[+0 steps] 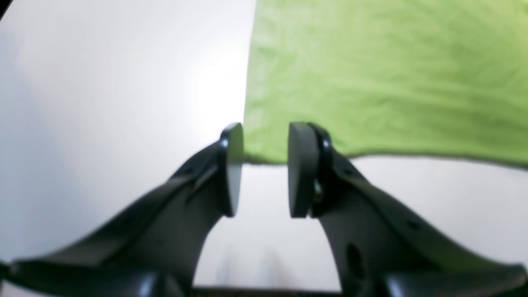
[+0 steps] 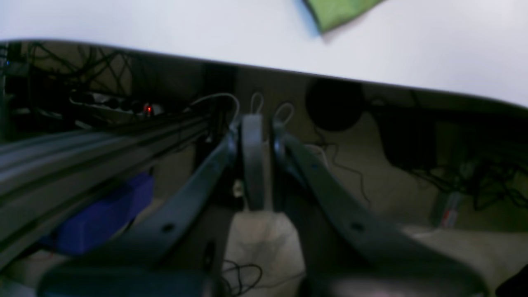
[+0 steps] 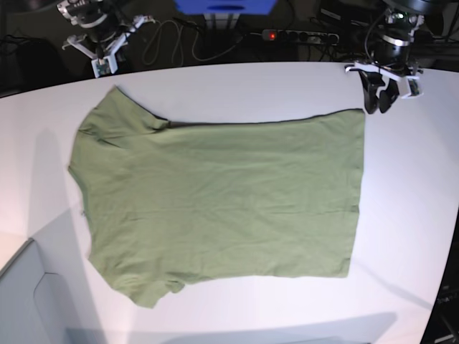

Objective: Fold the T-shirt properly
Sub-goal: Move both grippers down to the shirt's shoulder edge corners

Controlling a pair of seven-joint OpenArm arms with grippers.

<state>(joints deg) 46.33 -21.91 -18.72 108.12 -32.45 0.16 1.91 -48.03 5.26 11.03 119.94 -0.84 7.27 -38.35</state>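
The olive-green T-shirt (image 3: 222, 193) lies spread flat on the white table (image 3: 409, 186), sleeves to the left and hem to the right. My left gripper (image 3: 378, 100) hangs at the far right corner of the hem. In the left wrist view it (image 1: 266, 132) is open, its two pads on either side of that shirt corner (image 1: 371, 74), not closed on it. My right gripper (image 3: 100, 64) sits at the table's back edge, behind the far sleeve. In the right wrist view it (image 2: 253, 123) looks shut and empty, with only a tip of the shirt (image 2: 336, 12) showing.
A power strip with a red light (image 3: 271, 34), cables and a blue box (image 3: 226, 7) lie behind the table. The table's back edge (image 2: 288, 66) runs right by my right gripper. A grey panel (image 3: 29, 301) stands at the front left corner.
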